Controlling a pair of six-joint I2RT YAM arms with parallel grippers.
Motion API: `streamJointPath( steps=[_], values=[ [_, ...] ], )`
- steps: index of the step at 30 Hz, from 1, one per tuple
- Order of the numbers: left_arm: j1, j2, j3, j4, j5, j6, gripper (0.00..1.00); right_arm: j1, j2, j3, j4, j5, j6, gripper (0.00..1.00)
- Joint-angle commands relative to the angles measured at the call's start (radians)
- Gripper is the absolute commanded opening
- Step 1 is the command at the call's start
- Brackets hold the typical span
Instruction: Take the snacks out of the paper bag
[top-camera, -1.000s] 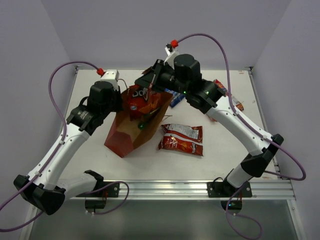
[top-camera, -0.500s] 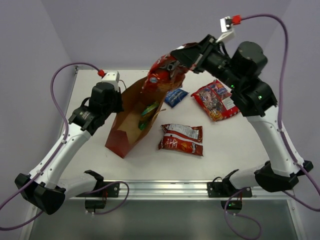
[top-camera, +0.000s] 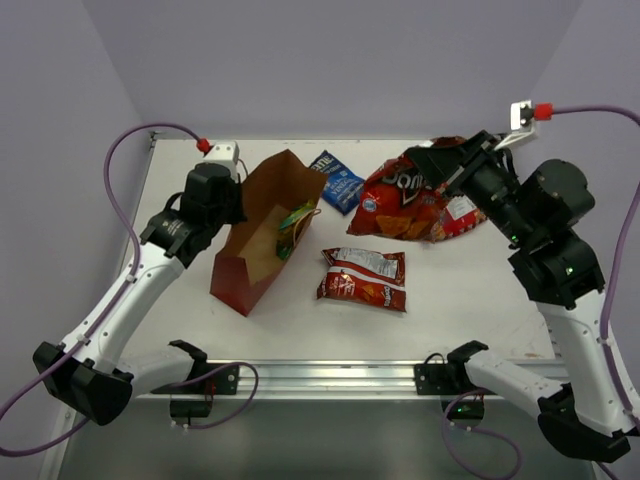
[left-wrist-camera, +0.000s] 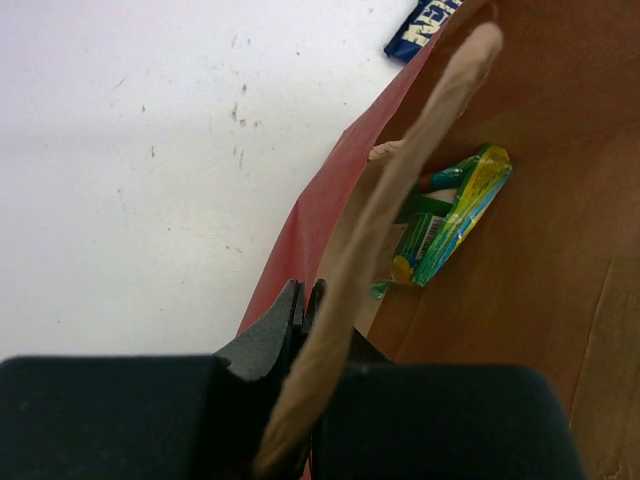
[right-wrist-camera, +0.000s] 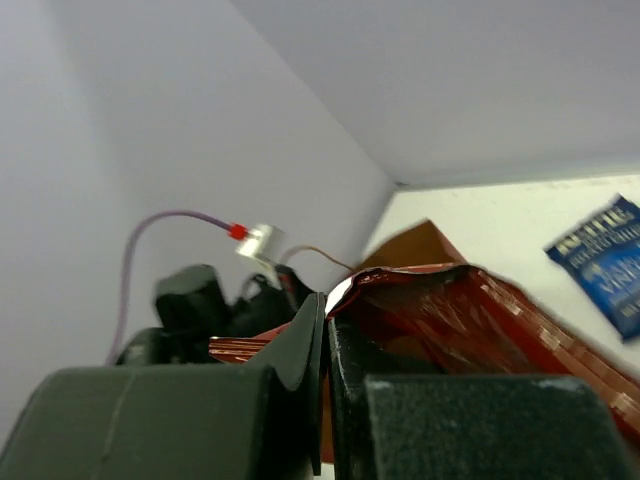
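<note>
Paper bag holds green-yellow packet — cord handle overlapping it; blue packet beside.

The right tool, clamped on a red chip bag, drew it up out of the paper bag and swung it right, over the larger red multicolour packet, covering most of it. That bared the green-yellow packet inside the paper bag. The blue packet shifted slightly toward the far left.
</note>
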Motion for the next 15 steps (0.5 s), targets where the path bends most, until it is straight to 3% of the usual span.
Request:
streamJointPath(
  steps=[1, 6, 10, 15],
  values=[
    [0.020, -0.011, 0.022, 0.051, -0.035, 0.029, 0.00, -0.031, -0.031, -0.168, -0.019, 0.077, -0.051, 0.00],
    [0.053, -0.018, 0.020, 0.049, -0.043, 0.049, 0.00, -0.042, -0.024, -0.333, -0.017, 0.107, -0.095, 0.00],
    [0.073, -0.034, 0.025, 0.046, -0.050, 0.066, 0.00, -0.040, 0.051, -0.459, 0.113, 0.047, -0.127, 0.00],
    [0.105, -0.055, 0.036, 0.030, -0.063, 0.084, 0.00, -0.034, 0.281, -0.365, 0.228, -0.108, -0.126, 0.00]
  ],
)
